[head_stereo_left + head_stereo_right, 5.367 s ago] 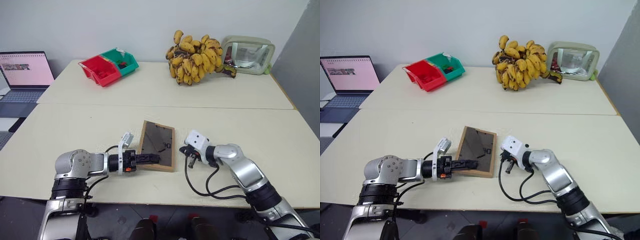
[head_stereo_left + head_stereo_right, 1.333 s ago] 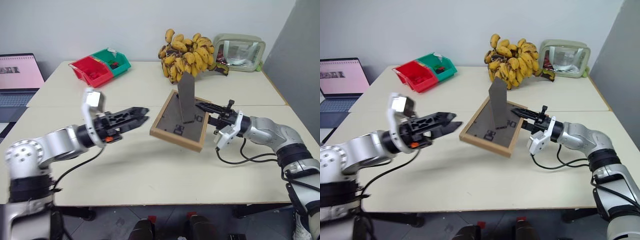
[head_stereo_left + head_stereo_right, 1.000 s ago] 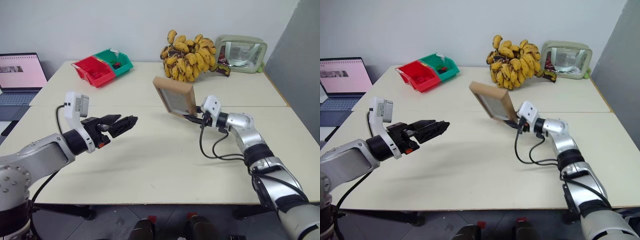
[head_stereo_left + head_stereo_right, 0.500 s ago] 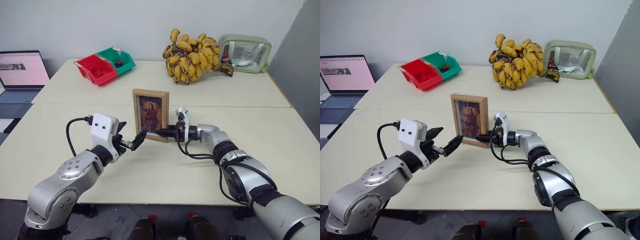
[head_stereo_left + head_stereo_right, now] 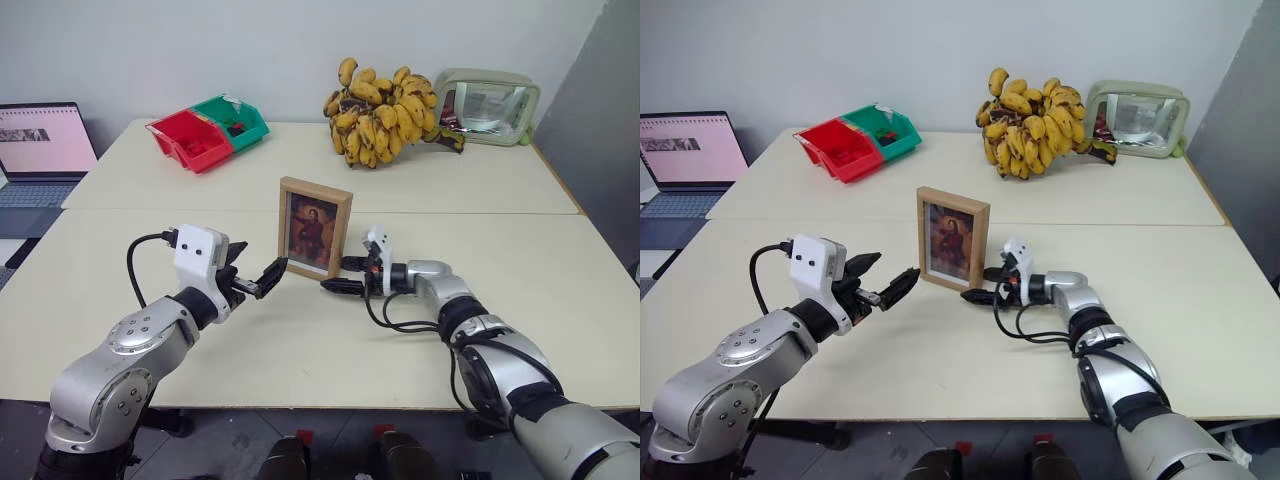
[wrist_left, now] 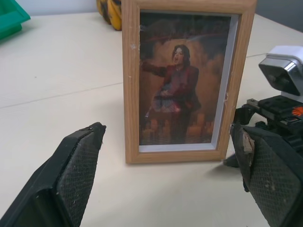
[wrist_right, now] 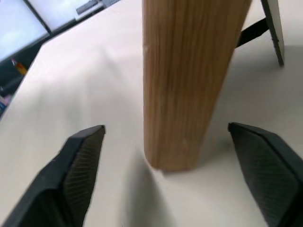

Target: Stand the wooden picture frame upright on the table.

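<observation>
The wooden picture frame (image 5: 315, 226) stands upright on the counter (image 5: 560, 290), long axis vertical. Your right gripper (image 5: 340, 275) sits just beside its lower edge, fingers wide, holding nothing; the left gripper (image 5: 262, 277), also wide, stands off.

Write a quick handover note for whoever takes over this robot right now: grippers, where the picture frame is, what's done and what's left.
Left gripper: open, empty, just left of the wooden picture frame.
Right gripper: open, empty, low at the frame's right edge, not gripping it.
Frame: upright on the table near the seam, picture facing the robot, stand leg out behind.
Done: the frame is standing and let go.
Left: probably just draw both arms away without knocking it.
</observation>
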{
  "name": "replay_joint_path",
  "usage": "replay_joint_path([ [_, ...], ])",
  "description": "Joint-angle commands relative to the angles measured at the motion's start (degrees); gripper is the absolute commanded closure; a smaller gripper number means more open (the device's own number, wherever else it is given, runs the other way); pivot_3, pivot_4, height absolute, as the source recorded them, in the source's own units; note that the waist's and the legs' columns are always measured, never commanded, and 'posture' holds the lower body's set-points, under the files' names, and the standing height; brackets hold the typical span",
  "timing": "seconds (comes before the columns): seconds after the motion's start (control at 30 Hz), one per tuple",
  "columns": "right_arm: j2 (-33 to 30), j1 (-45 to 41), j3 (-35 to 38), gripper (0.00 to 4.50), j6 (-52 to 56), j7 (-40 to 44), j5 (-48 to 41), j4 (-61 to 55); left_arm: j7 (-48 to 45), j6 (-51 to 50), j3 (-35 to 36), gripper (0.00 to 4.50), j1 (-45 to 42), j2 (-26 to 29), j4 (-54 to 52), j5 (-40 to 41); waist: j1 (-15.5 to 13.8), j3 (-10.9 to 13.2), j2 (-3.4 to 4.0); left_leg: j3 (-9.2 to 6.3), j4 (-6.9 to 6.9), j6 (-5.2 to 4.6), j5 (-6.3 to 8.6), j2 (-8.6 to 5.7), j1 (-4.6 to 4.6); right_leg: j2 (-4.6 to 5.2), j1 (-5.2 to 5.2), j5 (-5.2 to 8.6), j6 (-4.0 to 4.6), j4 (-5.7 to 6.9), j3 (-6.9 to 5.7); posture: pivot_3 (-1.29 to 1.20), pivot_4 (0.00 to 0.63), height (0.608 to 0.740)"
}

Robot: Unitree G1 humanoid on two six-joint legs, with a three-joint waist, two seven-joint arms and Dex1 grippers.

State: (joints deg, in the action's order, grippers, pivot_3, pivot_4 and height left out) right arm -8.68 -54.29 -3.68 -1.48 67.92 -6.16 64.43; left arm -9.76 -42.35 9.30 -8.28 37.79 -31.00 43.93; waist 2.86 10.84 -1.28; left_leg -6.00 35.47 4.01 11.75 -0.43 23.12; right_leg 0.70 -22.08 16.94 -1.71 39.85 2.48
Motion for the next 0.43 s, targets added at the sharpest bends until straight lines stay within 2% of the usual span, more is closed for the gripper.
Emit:
replay_joint_path([
  [0.03,-5.57,5.15,-2.25,0.01,-3.07,0.62,3.29,-8.97,-3.15,0.24,2.53,0.0,-1.64,1.06,1.91,-0.9,-0.19,0.0,-0.01,0.0,0.0,0.0,0.0,0.0,-0.01,0.0,0.02,0.0,0.0,-0.02,0.0,0.0,0.15,0.74],
  [0.17,-14.98,12.48,-1.53,0.01,2.98,0.35,3.17,-27.44,-8.95,-3.05,6.52,0.0,-2.56,5.19,5.66,2.28,-0.58,0.0,0.0,-0.02,-0.01,0.0,0.0,0.0,-0.02,0.02,0.06,0.0,-0.01,-0.07,-0.02,0.0,0.15,0.74],
  [0.3,-23.22,17.75,1.07,0.01,22.01,1.53,-3.66,-52.18,-19.07,-6.74,10.38,0.0,-5.03,13.11,13.51,4.94,-0.52,0.02,0.03,-0.05,-0.03,0.0,0.0,0.01,0.03,0.02,-0.01,0.01,0.0,-0.05,-0.03,0.0,0.15,0.74],
  [0.43,-26.73,19.41,3.01,0.01,39.85,-1.37,-11.19,-70.17,-30.05,-7.6,10.18,0.0,-8.98,19.77,21.79,4.82,0.5,0.02,0.02,0.1,-0.3,0.0,0.0,0.03,-0.19,0.0,-0.01,0.1,0.09,-0.05,0.03,0.0,0.15,0.74],
])
